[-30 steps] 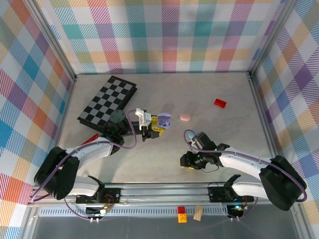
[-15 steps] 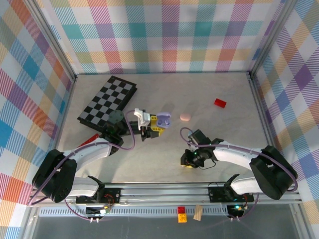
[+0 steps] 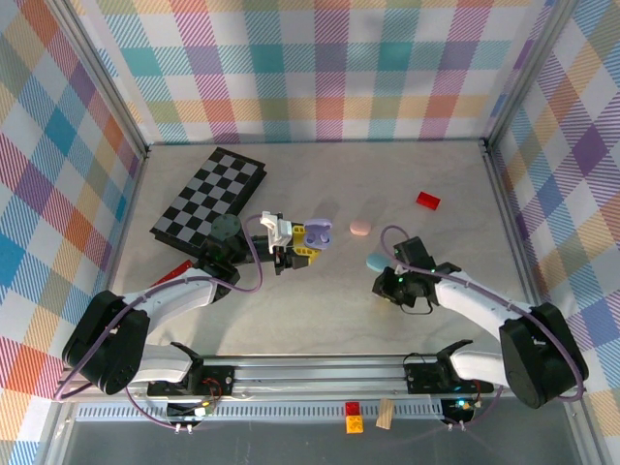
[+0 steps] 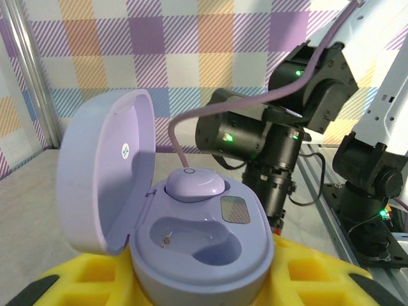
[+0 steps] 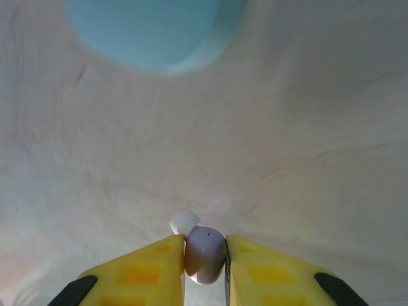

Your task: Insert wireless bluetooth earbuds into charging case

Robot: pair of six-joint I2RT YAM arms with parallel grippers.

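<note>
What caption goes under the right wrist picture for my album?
The right gripper pinches a lavender earbud over the table, with a light blue case ahead.

Bright, even light with soft shadows
Overhead, the table is evenly lit, its shadows faint. The left wrist's lavender case carries a soft sheen; the right wrist's light blue case blurs, the lavender earbud sharper.
</note>
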